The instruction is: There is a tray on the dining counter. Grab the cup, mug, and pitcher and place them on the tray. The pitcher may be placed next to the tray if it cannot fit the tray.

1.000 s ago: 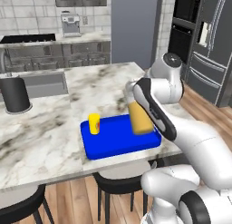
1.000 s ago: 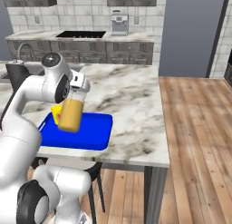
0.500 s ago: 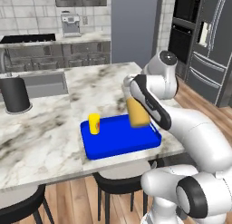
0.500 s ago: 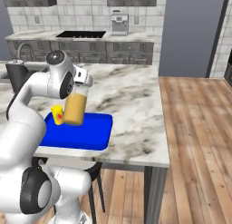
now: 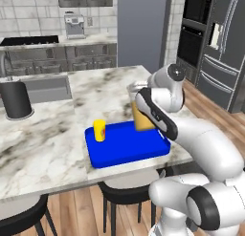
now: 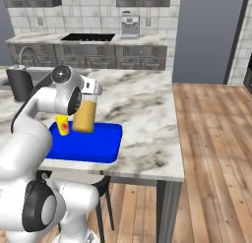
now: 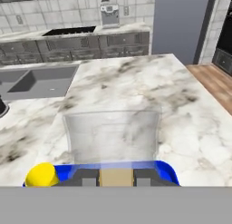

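Over the near edge of the marble table (image 5: 52,134), the white arm holds the pitcher (image 5: 141,111) in the air above the blue tray (image 5: 129,146). The fingers (image 6: 91,89) grip it near its upper rim, narrowed onto the glass, though the tips themselves are mostly hidden behind the hand. The pitcher is a clear cylinder with orange liquid filling its lower part, and it hangs a little tilted, its base clear of the tray floor. Seen from the right side, it hovers over the tray's left rear portion, just beside the cup (image 6: 62,125).

The cup stands upright on the tray near its left rear corner, bright yellow with a red mark on its side. From the hand's own camera the glass wall of the pitcher (image 7: 112,137) sits right in front, with the yellow cup top (image 7: 41,175) low to one side and the tray rim (image 7: 165,171) showing beneath.

The tray lies flat near the table's front edge, above two black stools (image 5: 124,194). A black canister (image 5: 16,100) stands well apart at the far left, next to the inset sink (image 5: 45,87). Behind, a coffee machine (image 6: 129,24) sits on the back worktop.
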